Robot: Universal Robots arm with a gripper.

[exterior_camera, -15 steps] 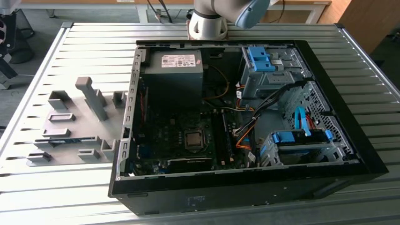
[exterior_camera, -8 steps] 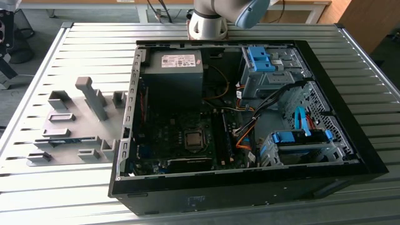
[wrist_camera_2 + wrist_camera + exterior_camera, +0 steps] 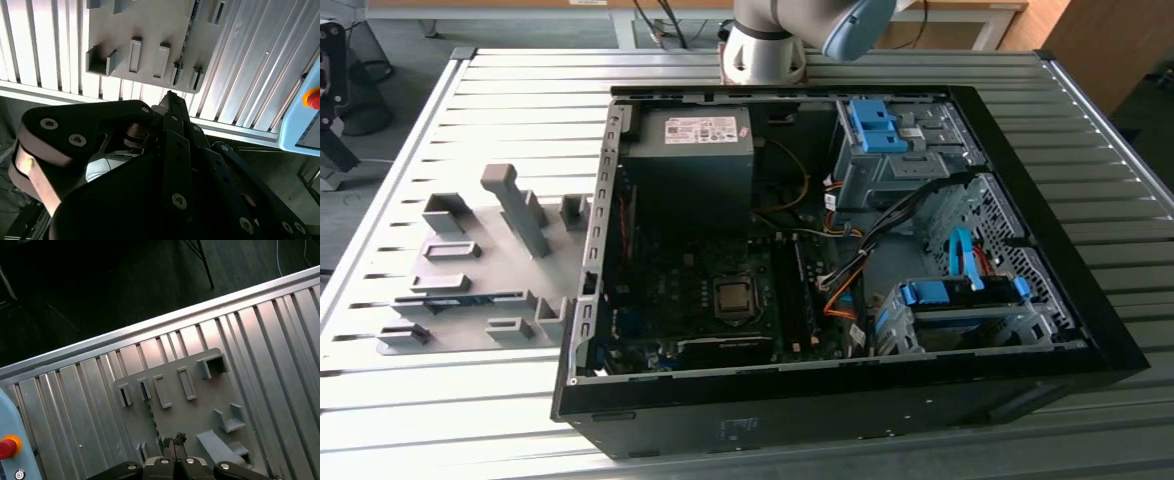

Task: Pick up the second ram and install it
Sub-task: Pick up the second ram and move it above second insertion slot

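Observation:
The second ram (image 3: pixel 470 297) stands on edge in the grey fixture plate (image 3: pixel 487 255) at the exterior view's left, a thin blue-green strip between low blocks. In both wrist views it is a dark narrow line (image 3: pixel 151 412) (image 3: pixel 186 37) across the plate. My gripper (image 3: pixel 173 439) (image 3: pixel 169 97) hangs high above the plate with its black fingertips pressed together, shut and holding nothing. The open computer case (image 3: pixel 1067 345) lies flat on the table, with the motherboard's long black slots (image 3: pixel 790 292) near its middle.
The ribbed metal table (image 3: pixel 427 390) carries the plate and the case. A tall grey post rises from the plate. Orange and black cables (image 3: pixel 847 265) and blue drive brackets (image 3: pixel 961 292) crowd the case beside the slots. A red button (image 3: pixel 7 446) sits off the table's edge.

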